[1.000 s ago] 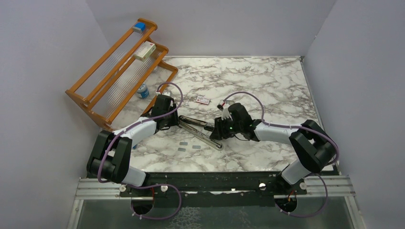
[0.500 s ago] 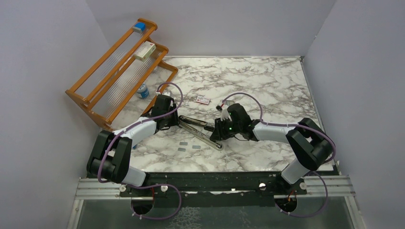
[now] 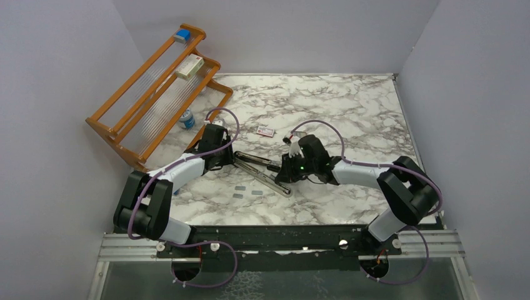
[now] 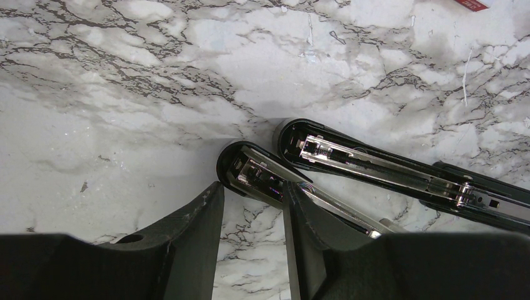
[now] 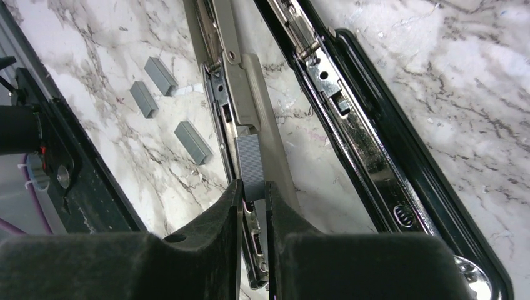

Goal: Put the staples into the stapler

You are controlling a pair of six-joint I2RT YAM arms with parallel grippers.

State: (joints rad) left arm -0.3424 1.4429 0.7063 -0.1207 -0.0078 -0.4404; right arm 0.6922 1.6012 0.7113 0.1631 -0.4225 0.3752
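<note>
A black stapler (image 3: 265, 180) and a grey one lie opened out flat on the marble, both silver rails (image 5: 350, 119) facing up. My right gripper (image 5: 253, 184) is shut on a short grey strip of staples (image 5: 249, 164), held over the grey stapler's open channel (image 5: 232, 94). From above, the right gripper (image 3: 282, 174) sits at the grey stapler's front end. My left gripper (image 4: 252, 187) is part open at the grey stapler's other end (image 4: 250, 170). Its right finger (image 4: 306, 219) rests on that stapler, and marble shows between the fingers. Three loose staples strips (image 5: 192, 142) lie beside the staplers.
A small red-and-white packet (image 3: 265, 130) lies behind the staplers. At the back left a wooden rack (image 3: 156, 94) holds a white-and-red box (image 3: 189, 67) and a blue block (image 3: 182, 35). A small can (image 3: 186, 119) stands by its foot. Walls close in on both sides.
The right gripper's jaws have closed onto the strip of staples, and the right arm's elbow has shifted slightly. The left arm and the staplers have not moved.
</note>
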